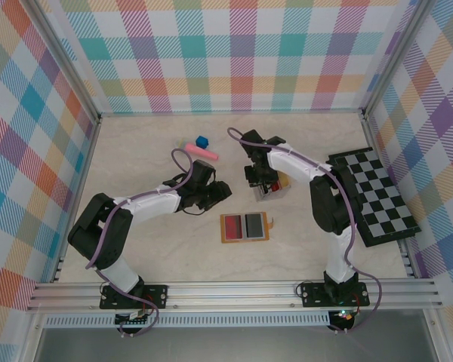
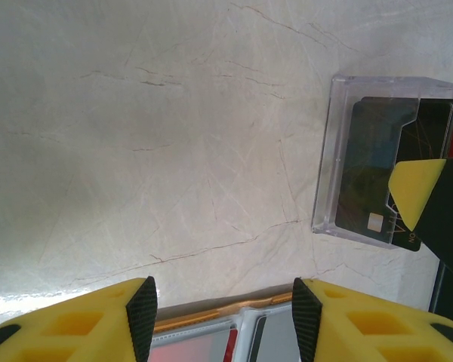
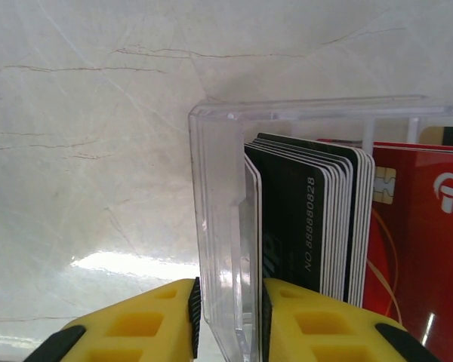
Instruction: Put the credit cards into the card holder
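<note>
right pincer point(image 3: 230, 299) narrow astride clear box point(image 3: 211, 188) wall, guess fishing for credit cards point(image 3: 309, 211), grip unclear; left pincer point(image 2: 223, 302) wide, empty, idle.

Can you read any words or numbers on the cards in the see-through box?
"NO 888880828": runs sideways down the front black card in the clear box; the second-to-last digit is unsure.
White curly logo, no letters that can be read: on the red card.
Tiny gold print at the black card's lower corner, in the left wrist view: too blurred to read.
</note>
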### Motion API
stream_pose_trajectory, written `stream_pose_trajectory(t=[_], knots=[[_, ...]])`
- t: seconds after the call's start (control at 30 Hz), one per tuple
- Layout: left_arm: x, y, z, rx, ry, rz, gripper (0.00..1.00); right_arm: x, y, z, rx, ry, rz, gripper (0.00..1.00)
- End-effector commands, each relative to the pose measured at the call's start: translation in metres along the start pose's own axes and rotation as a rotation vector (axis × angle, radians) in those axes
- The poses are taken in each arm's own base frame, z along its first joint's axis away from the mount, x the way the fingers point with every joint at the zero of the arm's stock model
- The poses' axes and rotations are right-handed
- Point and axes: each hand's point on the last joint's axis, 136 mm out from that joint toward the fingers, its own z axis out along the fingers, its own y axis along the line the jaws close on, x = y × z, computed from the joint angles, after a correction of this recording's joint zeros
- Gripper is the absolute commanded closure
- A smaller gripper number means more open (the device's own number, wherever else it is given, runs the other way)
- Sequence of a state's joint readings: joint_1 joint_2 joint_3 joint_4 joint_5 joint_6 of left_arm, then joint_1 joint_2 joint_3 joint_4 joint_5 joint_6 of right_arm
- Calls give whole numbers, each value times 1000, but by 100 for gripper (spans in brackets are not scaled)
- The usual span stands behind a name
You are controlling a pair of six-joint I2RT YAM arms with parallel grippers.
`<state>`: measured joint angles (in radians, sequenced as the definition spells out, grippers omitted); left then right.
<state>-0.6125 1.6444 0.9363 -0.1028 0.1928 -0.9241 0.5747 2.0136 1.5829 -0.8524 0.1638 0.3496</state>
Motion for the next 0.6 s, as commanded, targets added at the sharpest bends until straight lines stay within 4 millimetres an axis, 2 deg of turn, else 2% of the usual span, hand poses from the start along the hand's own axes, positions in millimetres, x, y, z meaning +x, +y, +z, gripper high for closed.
stream_pose_trajectory(t=[0.0, 0.33, 0.57], knots=[[-2, 0, -1, -3, 7, -11, 48, 2, 8, 8, -69, 39, 50, 71], [-2, 1, -1, -6, 8, -11, 48, -5, 13, -14, -152, 11, 85, 77], [-1, 1, -1, -6, 10, -11, 48, -6, 12, -21, -171, -1, 96, 79]])
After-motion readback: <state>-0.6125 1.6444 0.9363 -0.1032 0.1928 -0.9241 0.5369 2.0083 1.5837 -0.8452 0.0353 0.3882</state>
